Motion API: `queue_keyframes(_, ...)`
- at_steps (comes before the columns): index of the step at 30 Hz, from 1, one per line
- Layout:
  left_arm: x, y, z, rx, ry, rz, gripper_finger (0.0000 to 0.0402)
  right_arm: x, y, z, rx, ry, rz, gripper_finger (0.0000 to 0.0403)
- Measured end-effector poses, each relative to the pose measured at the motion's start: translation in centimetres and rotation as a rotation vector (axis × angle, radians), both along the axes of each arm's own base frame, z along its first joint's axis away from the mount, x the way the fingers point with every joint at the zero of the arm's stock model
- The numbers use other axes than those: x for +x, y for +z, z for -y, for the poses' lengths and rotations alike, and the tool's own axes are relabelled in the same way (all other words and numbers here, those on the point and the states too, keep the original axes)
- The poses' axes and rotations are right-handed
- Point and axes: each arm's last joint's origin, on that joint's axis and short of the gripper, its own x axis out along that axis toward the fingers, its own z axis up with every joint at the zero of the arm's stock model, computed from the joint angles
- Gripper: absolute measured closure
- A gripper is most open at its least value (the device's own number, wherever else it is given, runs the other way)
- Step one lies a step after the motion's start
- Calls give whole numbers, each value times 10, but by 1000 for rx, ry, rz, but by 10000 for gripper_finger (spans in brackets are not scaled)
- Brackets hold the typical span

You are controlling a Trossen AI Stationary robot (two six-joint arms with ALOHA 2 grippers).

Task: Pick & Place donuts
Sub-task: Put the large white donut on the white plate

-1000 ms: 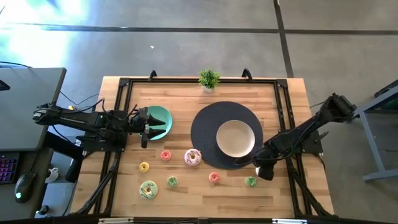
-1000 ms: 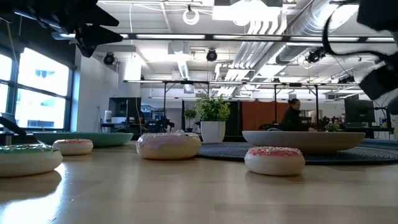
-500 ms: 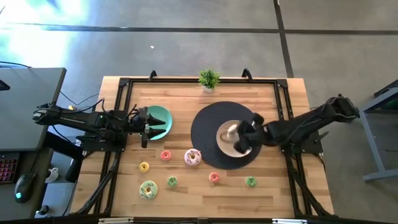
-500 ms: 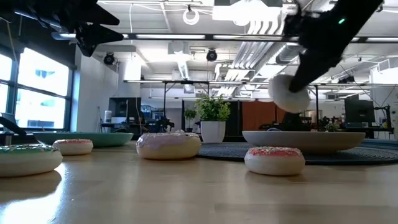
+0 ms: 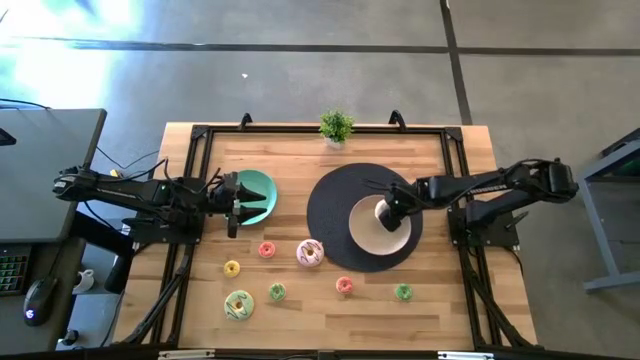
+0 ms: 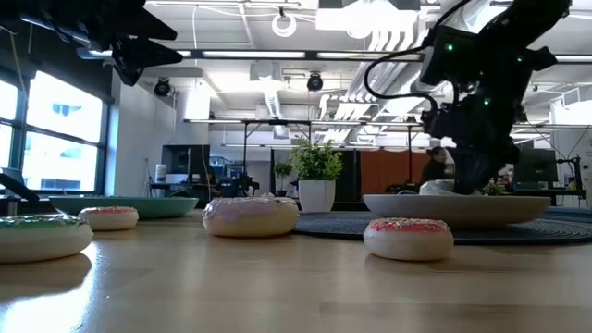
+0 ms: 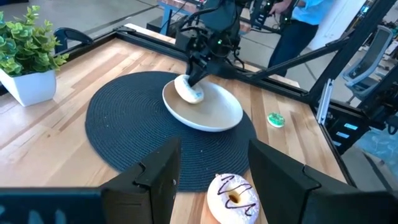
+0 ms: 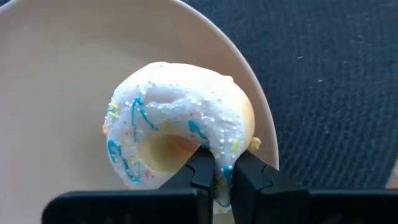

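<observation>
A white-iced donut with blue lines and sprinkles (image 8: 180, 134) is in my right gripper (image 5: 388, 212), which is shut on it over the beige plate (image 5: 366, 236). That plate lies on a round dark mat (image 5: 330, 205). Several other donuts lie flat on the wood: a large white one with dark squiggles (image 5: 310, 253), pink ones (image 5: 266, 250) (image 5: 344, 285), green ones (image 5: 277, 292) (image 5: 403, 292), a yellow one (image 5: 232, 268) and a large pale green one (image 5: 239, 304). My left gripper (image 7: 208, 180) hangs open by the teal plate (image 5: 258, 190). My right gripper pinches the donut's ring wall (image 8: 219, 167), one finger (image 8: 200, 171) at the hole side and one outside. The fingers come from above, slanting in from the table's right. The donut is tilted, and its lower edge (image 7: 186, 96) seems to touch the beige plate near its rim.
A small potted plant (image 5: 336, 127) stands at the far edge of the table. Black rails (image 5: 190, 170) run along the left, right and far sides. Bare wood lies between the mat and the teal plate. People show in the room beyond the table.
My right gripper has swung from the table's near right, by the green donut, up and toward the beige plate with the white donut in it. It passed just above the plate half a second ago and has come down onto it.
</observation>
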Motion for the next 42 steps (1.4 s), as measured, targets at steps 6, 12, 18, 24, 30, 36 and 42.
queue_keyframes(6,0,0,0,-1,0,4,215,3,1,1,-51,94,16,319)
queue_keyframes(12,0,0,0,-1,-2,5,215,3,2,1,-51,111,12,270)
queue_keyframes(18,0,1,0,-2,-2,7,215,15,34,1,-34,129,2,246)
queue_keyframes(24,0,1,0,-4,-2,7,215,24,64,1,-8,163,21,246)
queue_keyframes(30,0,0,0,-3,-3,4,215,12,33,-6,24,233,-38,237)
queue_keyframes(36,0,0,0,-1,-3,5,215,12,33,2,6,226,-37,222)
queue_keyframes(42,0,0,0,-2,-3,5,215,20,51,6,33,273,11,221)
